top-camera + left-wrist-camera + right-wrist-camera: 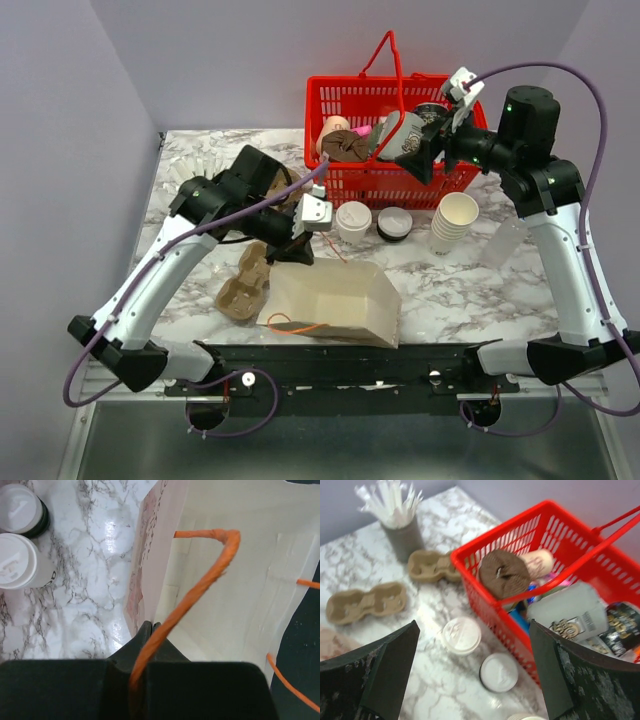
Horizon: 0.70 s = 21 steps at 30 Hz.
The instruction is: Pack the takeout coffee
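Standing upright on the marble worktop [470, 285] in the top view, the takeout coffee [352, 220] is a small white paper cup under a round white lid. It sits between the brown paper bag [335, 300] and the red basket [370, 185], just beside a short lid stack [394, 222]. The right gripper [405, 140] hangs over the basket. In the left wrist view, the left gripper [150, 626] has its jaws pinched together on the bag's rim, and the cup's side bears dark lettering, seemingly unreadable. The blurred right wrist view shows jaws wide apart, with the cup below.
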Each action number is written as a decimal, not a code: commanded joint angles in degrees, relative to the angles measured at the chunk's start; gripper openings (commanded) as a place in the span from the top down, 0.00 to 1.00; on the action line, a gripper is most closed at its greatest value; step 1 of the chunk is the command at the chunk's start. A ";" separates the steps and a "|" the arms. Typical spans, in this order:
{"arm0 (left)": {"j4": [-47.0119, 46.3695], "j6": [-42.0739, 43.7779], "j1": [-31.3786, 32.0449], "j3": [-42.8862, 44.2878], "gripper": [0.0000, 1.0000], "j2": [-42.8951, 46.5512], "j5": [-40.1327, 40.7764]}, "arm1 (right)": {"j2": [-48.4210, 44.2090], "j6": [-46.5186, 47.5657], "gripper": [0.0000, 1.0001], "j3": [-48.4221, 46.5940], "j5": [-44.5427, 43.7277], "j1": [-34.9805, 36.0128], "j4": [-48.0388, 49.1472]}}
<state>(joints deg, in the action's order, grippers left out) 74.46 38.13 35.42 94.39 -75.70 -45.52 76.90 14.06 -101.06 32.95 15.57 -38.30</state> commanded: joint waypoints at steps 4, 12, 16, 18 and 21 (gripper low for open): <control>-2.56 3.53 0.97 5.36 1.00 -6.81 0.00 | -2.38 4.83 0.00 2.53 13.27 0.33 -14.32; -2.47 5.02 0.97 9.49 0.90 -12.45 0.60 | -0.09 10.36 0.01 2.62 16.00 1.30 -22.07; -2.47 3.62 0.88 12.65 0.62 -16.13 0.52 | 3.24 11.24 0.00 -0.19 19.24 1.30 -25.31; -3.08 3.36 0.97 12.84 0.47 -16.41 0.08 | 4.39 14.23 0.00 -2.03 22.75 1.30 -27.78; -8.86 1.51 0.97 10.56 0.29 -13.69 0.60 | 5.45 15.98 0.00 -2.56 22.43 1.30 -29.10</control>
<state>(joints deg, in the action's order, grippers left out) 71.59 40.56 36.12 105.47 -91.94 -44.51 81.08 25.80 -101.16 51.00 16.56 -61.95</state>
